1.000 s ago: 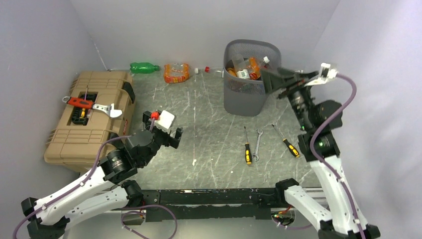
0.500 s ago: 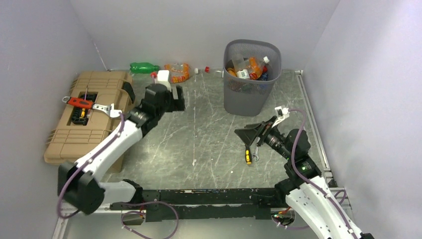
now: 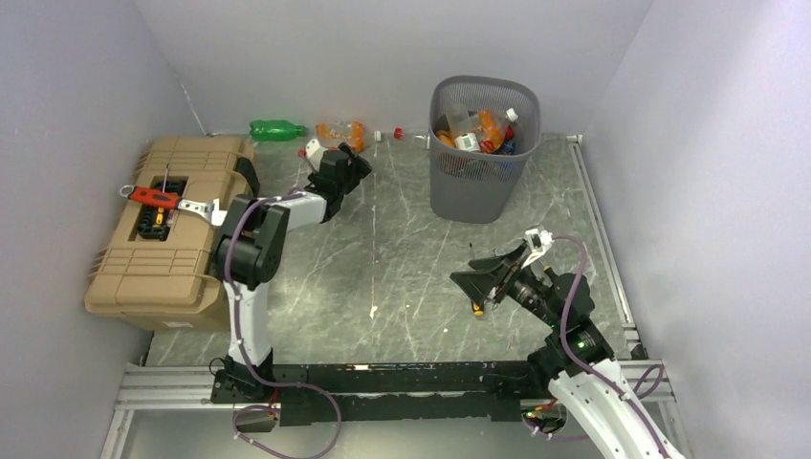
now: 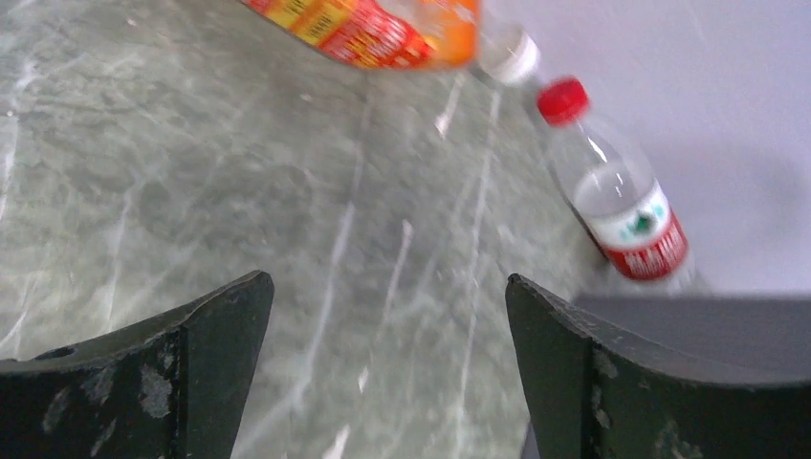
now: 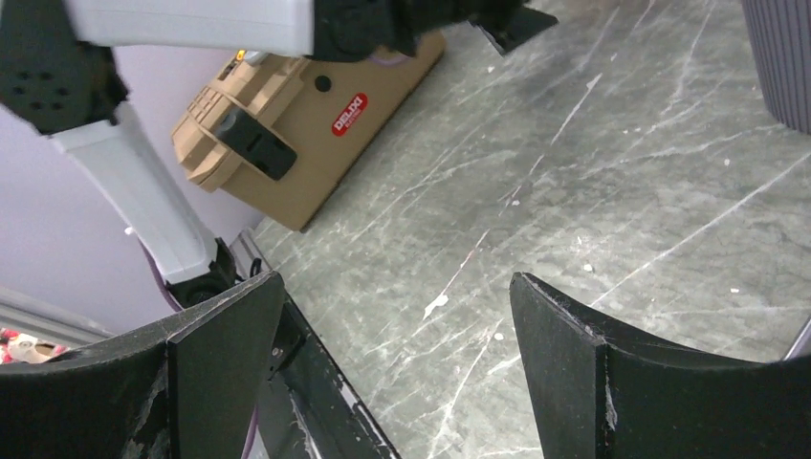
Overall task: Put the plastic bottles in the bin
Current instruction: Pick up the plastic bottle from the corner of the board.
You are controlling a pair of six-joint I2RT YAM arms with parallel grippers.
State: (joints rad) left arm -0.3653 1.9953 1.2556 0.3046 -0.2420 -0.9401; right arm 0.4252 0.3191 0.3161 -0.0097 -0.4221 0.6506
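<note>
The grey mesh bin [image 3: 481, 182] stands at the back right with several bottles inside it [image 3: 475, 130]. Along the back wall lie a green bottle [image 3: 276, 129], an orange bottle [image 3: 341, 131] and a clear red-capped bottle [image 3: 409, 136]. My left gripper [image 3: 358, 163] is open just in front of the orange bottle. Its wrist view shows the orange bottle [image 4: 368, 24] and the clear red-label bottle [image 4: 622, 206] beyond the empty gripper [image 4: 387, 292]. My right gripper [image 3: 471, 281] hangs open and empty over the floor [image 5: 397, 287], facing left.
A tan toolbox [image 3: 167, 234] with a red tool on its lid [image 3: 153, 197] fills the left side, also seen in the right wrist view [image 5: 316, 120]. A black-and-orange screwdriver [image 3: 476, 307] lies under the right gripper. The frame rail [image 3: 383, 378] runs along the near edge.
My left arm has stretched from the near left up to the back wall by the orange bottle. My right arm has come away from the bin rim and dropped low over the tools.
</note>
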